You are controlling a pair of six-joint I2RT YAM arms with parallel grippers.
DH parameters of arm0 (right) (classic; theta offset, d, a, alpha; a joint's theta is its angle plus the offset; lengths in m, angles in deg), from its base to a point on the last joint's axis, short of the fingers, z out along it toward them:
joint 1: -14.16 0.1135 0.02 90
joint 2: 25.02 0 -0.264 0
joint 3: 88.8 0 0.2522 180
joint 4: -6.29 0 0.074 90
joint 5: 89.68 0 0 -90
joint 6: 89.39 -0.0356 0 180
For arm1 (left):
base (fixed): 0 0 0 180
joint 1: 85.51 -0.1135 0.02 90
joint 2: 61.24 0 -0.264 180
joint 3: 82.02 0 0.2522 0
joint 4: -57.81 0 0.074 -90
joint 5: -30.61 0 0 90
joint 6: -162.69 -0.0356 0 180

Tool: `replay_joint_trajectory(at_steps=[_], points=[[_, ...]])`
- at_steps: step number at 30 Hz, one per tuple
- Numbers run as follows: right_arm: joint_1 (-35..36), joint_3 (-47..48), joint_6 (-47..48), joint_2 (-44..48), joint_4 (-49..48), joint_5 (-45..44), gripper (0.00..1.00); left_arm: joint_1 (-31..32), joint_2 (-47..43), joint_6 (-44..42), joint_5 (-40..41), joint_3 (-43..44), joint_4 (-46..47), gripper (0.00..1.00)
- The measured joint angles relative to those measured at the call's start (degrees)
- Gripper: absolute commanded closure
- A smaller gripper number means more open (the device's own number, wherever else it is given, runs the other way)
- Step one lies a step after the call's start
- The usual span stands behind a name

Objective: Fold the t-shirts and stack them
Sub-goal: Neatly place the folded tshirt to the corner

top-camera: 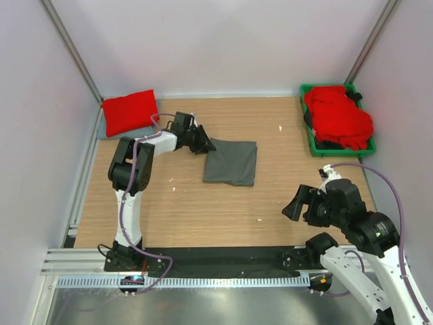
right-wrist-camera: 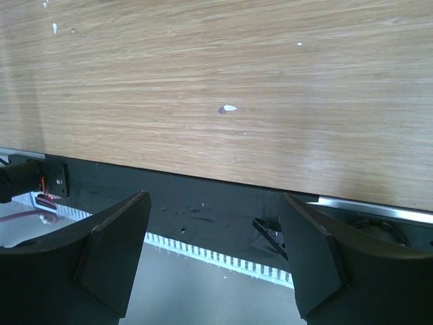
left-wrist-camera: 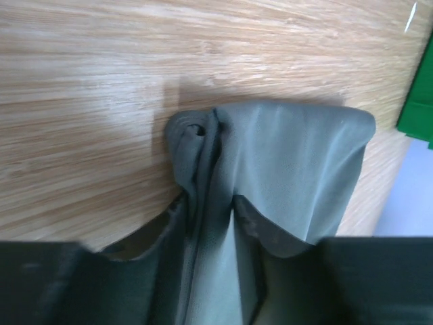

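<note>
**A:** What's over on the far left?

**B:** A folded red t-shirt [top-camera: 128, 112] at the back corner of the counter [top-camera: 203, 210]. It lies on a pale blue-grey t-shirt [top-camera: 101, 131], of which only the edge shows.

**A:** And the left hand?

**B:** The left hand [top-camera: 202, 141] is just to the right of that, low on the wood at the left edge of the dark grey t-shirt [top-camera: 233, 162]. Its wrist view shows the jaws drawn in partway on that edge. A ridge of bunched cloth fills the gap, and both fingers [left-wrist-camera: 145, 261] press against it.

**A:** How does the grey shirt lie?

**B:** Folded into a rough rectangle, flat near the middle of the counter, with only the pinched edge gathered up.

**A:** Further right?

**B:** The right hand [right-wrist-camera: 216, 210] hangs near the front edge of the counter, well apart from the grey shirt. Its jaws stand wide with nothing between them and touch nothing; only the black front strip, a white toothed rail and the grey floor show in the gap.

**A:** And the back right corner?

**B:** A green bin [top-camera: 312, 145] holding a heap of red t-shirts [top-camera: 338, 118], unfolded and spilling over its rim.
</note>
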Motion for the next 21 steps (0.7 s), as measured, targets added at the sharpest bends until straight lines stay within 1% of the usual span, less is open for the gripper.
replay_joint_trajectory(at_steps=[1, 2, 3, 7, 11, 13, 16, 21], points=[[0.0, 0.0, 0.0, 0.1, 0.3, -0.2, 0.18, 0.2, 0.3, 0.3, -0.1, -0.1, 0.5, 0.78], [0.0, 0.0, 0.0, 0.3, 0.6, -0.3, 0.18, 0.4, 0.7, 1.0, -0.5, -0.2, 1.1, 0.98], [0.0, 0.0, 0.0, 0.5, 0.8, -0.5, 0.18, 0.6, 1.0, 1.6, -0.9, -0.4, 1.7, 1.00], [0.0, 0.0, 0.0, 1.9, 1.5, -0.9, 0.18, 1.3, 1.6, 2.4, -2.4, -0.6, 3.1, 1.00], [0.0, -0.5, 0.0, 4.0, 1.6, -1.1, 0.18, 1.2, 1.3, 2.4, -2.6, -0.5, 2.0, 1.00], [0.0, -1.4, 0.0, 5.1, 1.6, -1.2, 0.18, 0.8, 0.9, 2.0, -2.7, 0.1, -1.0, 1.00], [0.0, -2.5, 0.0, 6.8, 1.7, -1.2, 0.18, -0.3, 0.5, -0.3, -2.6, 3.9, -8.1, 1.00], [0.0, -2.8, 0.1, 8.5, 1.6, -1.1, 0.18, -3.0, 0.5, -6.8, -1.0, 16.9, -22.1, 1.00]])
